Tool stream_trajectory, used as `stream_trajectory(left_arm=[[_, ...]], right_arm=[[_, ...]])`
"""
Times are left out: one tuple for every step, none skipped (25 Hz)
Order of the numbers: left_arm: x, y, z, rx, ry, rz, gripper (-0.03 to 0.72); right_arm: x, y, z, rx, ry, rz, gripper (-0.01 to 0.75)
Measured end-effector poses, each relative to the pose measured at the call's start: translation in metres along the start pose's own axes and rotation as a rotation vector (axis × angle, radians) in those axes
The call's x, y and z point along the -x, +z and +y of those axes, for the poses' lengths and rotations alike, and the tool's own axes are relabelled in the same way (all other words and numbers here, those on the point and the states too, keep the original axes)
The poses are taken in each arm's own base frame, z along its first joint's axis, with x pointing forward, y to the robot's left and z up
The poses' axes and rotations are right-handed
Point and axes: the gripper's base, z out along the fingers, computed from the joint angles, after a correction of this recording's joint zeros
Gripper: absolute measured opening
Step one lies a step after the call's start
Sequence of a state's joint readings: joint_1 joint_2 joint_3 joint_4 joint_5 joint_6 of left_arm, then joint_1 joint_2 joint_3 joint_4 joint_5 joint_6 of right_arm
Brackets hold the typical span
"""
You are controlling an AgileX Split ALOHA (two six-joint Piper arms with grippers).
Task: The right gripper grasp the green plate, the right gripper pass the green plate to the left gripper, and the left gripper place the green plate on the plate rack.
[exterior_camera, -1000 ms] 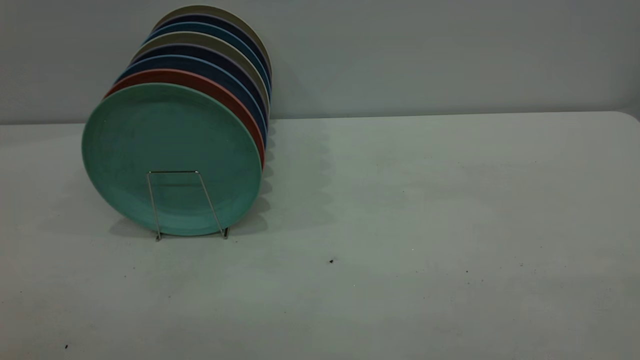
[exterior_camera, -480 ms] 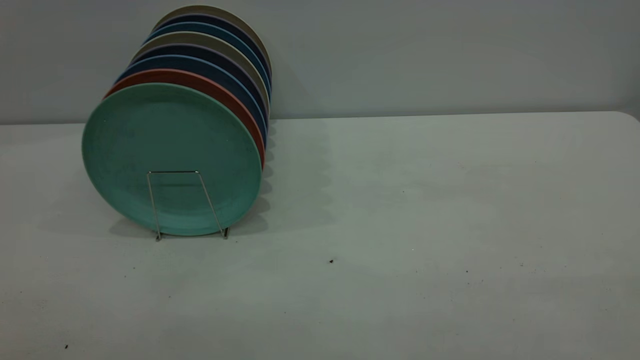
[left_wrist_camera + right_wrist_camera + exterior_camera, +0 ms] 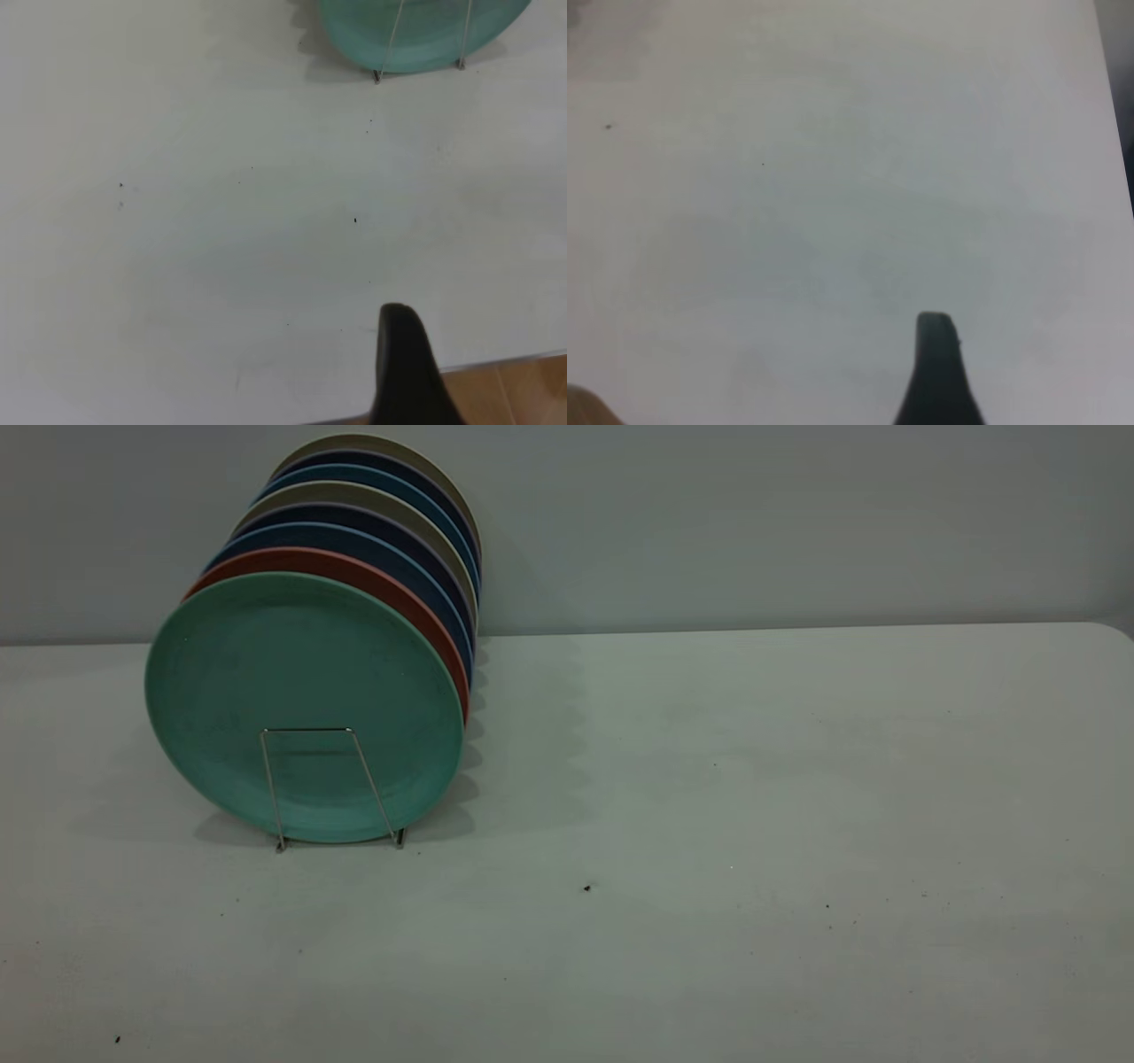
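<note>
The green plate (image 3: 301, 691) stands upright at the front of a row of plates in the wire plate rack (image 3: 270, 788), at the table's back left. Its lower rim (image 3: 425, 44) and the rack wires (image 3: 388, 44) also show in the left wrist view. Only a black part of my left gripper (image 3: 403, 372) shows, over the table's near edge, far from the plate and holding nothing. Only a black part of my right gripper (image 3: 937, 372) shows, over bare table, also holding nothing. Neither gripper is in the exterior view.
Behind the green plate stand a salmon-pink plate (image 3: 354, 567), dark blue plates (image 3: 372, 540) and beige plates (image 3: 381, 444). The white table (image 3: 753, 797) spreads to the right of the rack. Brown floor (image 3: 514, 390) shows past the table's edge.
</note>
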State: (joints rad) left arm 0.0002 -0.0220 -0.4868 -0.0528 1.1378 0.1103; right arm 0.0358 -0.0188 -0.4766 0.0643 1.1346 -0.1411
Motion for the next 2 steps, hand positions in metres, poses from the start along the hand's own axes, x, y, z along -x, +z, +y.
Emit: stream_trajectory(left_arm=[[0.0000,0.0000,0.0000,0.000,0.000,0.000,0.472],[0.0000,0.0000,0.0000,0.000,0.000,0.000,0.472]], right_arm=[[0.0000,0.0000,0.0000,0.000,0.000,0.000,0.574],[0.0000,0.0000,0.0000,0.000,0.000,0.000,0.574]])
